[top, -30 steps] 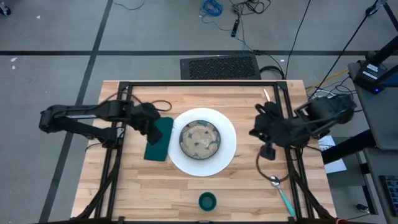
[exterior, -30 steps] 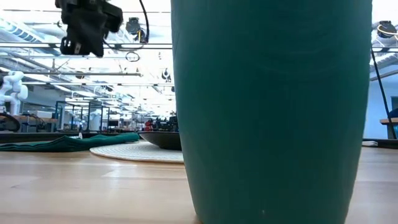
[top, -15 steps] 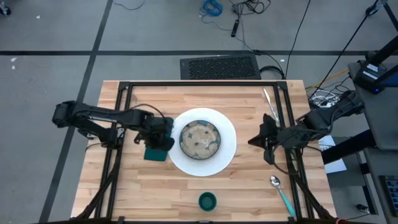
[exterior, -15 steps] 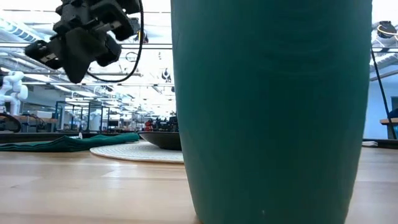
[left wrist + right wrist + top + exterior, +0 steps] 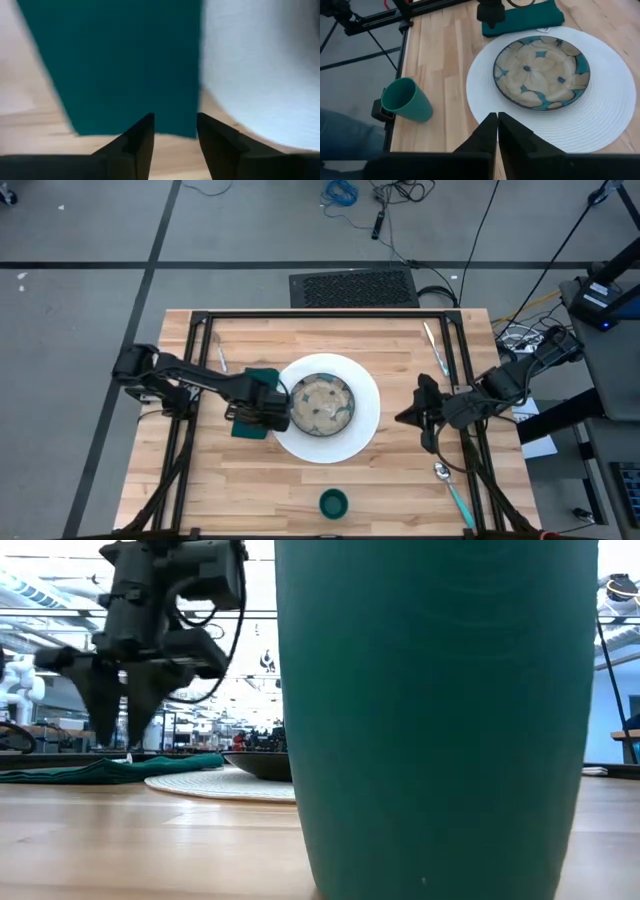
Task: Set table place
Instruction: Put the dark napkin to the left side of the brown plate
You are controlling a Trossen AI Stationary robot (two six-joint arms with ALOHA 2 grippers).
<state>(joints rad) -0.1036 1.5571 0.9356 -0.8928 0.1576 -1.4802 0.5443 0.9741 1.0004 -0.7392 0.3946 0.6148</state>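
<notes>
Closing in on the napkin with the left arm; right arm is nearly still.

table (image 5: pixel 330 470) holds the plate (image 5: pixel 365 415) at centre, bowl (image 5: pixel 322 402) on it, napkin (image 5: pixel 255 418) at its 9 o'clock, cup (image 5: pixel 333 503) at 6, spoon (image 5: pixel 452 488) around 4, knife (image 5: pixel 433 345) around 1, fork (image 5: pixel 221 358) near 10. left gripper (image 5: pixel 174 127) has come down to hover over the napkin's near end, fingers slightly apart, empty. right gripper (image 5: pixel 497 131) now faces the plate from 3 o'clock, fingers together, empty. Cutlery likely still needs placing.
</notes>
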